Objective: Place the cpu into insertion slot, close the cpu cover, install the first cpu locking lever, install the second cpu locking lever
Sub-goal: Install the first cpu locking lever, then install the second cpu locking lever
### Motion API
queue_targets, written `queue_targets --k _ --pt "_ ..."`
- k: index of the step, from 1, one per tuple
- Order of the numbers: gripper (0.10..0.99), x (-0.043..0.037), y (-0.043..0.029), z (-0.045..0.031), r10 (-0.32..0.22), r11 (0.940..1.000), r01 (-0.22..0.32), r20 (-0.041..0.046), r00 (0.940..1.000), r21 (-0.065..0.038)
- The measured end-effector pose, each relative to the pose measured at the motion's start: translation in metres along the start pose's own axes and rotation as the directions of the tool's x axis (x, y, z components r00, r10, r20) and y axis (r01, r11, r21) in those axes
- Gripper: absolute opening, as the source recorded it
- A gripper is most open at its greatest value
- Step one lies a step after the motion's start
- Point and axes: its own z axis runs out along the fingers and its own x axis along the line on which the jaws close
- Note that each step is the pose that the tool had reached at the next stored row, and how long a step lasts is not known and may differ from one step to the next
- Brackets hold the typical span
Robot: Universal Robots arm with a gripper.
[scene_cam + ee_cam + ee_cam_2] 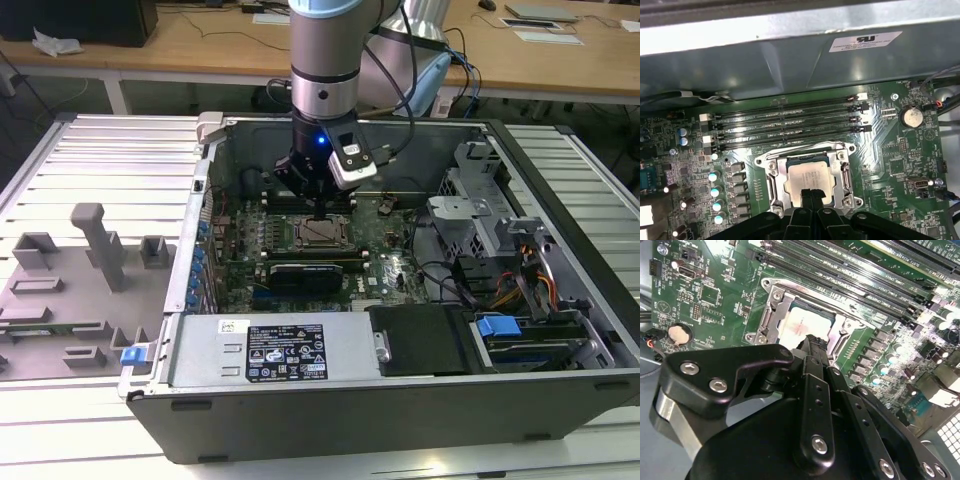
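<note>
Here the clenched end effector point(809, 196) hovers over the cpu point(810, 177), wooden desks point(200, 45) behind

No lettering could be read. A white label point(865, 42) sat on the computer case's point(765, 65) inner wall, another sticker point(287, 353) on its power supply point(205, 350).

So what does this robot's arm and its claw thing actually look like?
The arm is a thick silver-grey tube with a pale blue cap at the joint. Black cables loop off it beside a small white-and-black box, and a blue light glows at the wrist. The gripper is matte black, built of bolted links with silver screw heads.
</note>
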Motion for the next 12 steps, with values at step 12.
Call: queue_targets --k 12 --pt "0.106 0.0 0.0 0.0 0.0 1.0 0.0 -0.0118 0.9999 0.002"
